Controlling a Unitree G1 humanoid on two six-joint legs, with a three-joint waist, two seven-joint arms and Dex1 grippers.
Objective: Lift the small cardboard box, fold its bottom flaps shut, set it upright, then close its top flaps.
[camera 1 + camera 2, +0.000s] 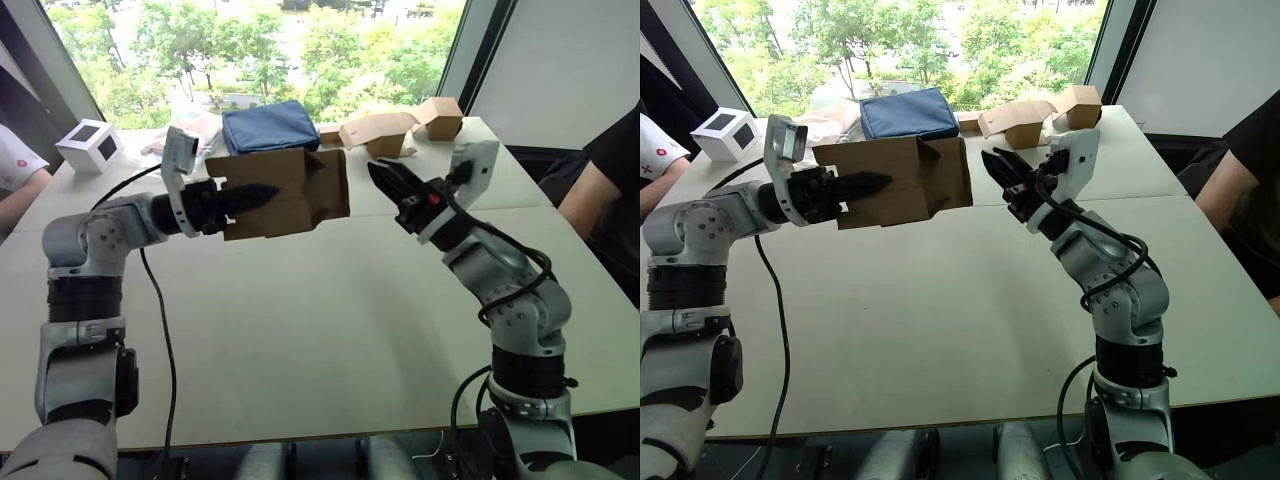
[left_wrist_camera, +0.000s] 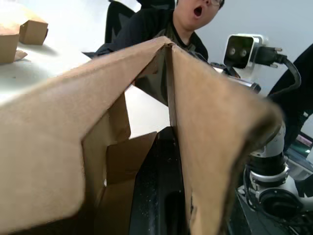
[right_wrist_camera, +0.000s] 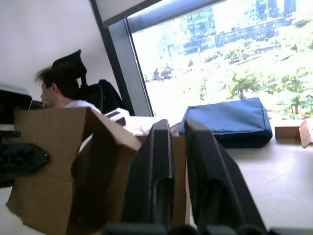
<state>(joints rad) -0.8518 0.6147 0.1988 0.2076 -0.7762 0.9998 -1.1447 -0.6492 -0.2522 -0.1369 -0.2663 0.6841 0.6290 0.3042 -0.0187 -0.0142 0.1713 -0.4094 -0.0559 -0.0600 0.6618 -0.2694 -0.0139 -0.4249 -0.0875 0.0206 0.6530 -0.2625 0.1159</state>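
Note:
The small cardboard box (image 1: 300,190) hangs in the air above the white table (image 1: 330,330), lying on its side. My left gripper (image 1: 255,195) is shut on one of its walls: one black finger lies along the outside, and the other finger (image 2: 161,196) shows inside the box. The box's open end faces right, with a loose flap (image 1: 332,180) standing out from it. A folded flap (image 2: 128,159) shows inside. My right gripper (image 1: 383,178) hovers just right of that open end, apart from the cardboard. Its fingers (image 3: 151,166) are shut to a thin slit, holding nothing.
A blue bag (image 1: 265,125) lies at the table's far edge behind the box. Tan boxes (image 1: 400,130) sit at the back right, and a white cube (image 1: 88,145) at the back left. A person (image 1: 605,190) sits at the right and another person's arm (image 1: 15,175) shows at the left.

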